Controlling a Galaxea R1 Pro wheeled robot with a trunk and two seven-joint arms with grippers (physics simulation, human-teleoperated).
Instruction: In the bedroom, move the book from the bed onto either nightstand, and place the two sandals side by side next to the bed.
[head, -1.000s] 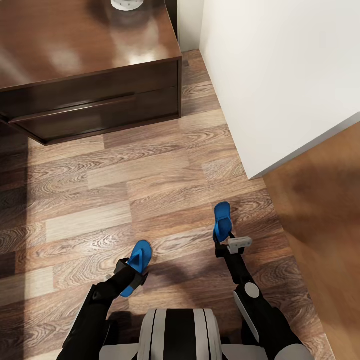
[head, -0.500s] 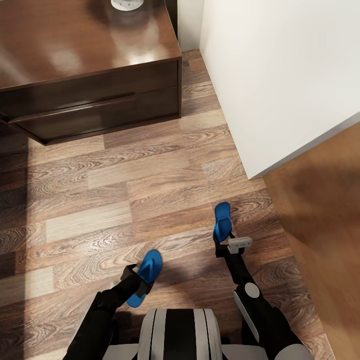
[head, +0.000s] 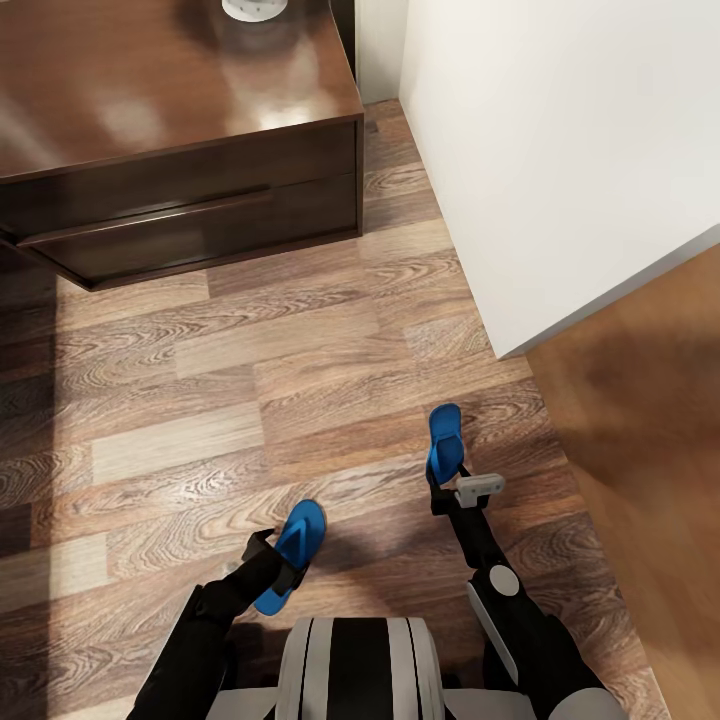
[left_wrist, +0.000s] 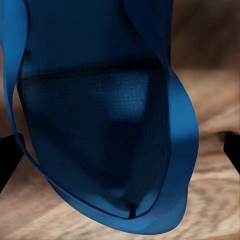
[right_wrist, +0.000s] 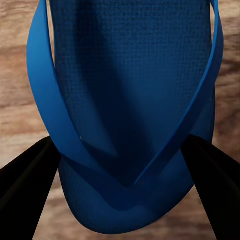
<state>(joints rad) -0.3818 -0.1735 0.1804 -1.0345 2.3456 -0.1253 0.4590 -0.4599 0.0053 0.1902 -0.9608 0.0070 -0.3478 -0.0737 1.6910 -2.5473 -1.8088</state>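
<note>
A plank floor (head: 250, 370) is spread ahead of both grippers, bounded on the far right by a white wall (head: 560, 150). A dark nightstand (head: 180, 150) with one wide drawer is seen well beyond the jaws, on the far left, with a small white object (head: 255, 8) set at the back of its glossy top.

The left sandal (head: 292, 554) is between the open fingers of the left gripper (head: 272, 556), its toe pointed forward and to the right past the jaws; in the left wrist view the blue sole (left_wrist: 100, 125) is seen between the two dark fingers (left_wrist: 9, 160), which stand wide open. The right sandal (head: 444, 442) is grasped in the right gripper (head: 444, 482), with most of its length projecting forward beyond the jaws; in the right wrist view its straps (right_wrist: 125, 125) are seen between the two dark fingers (right_wrist: 27, 195), pressed against its sides. The two sandals are well apart, the right one farther forward.
</note>
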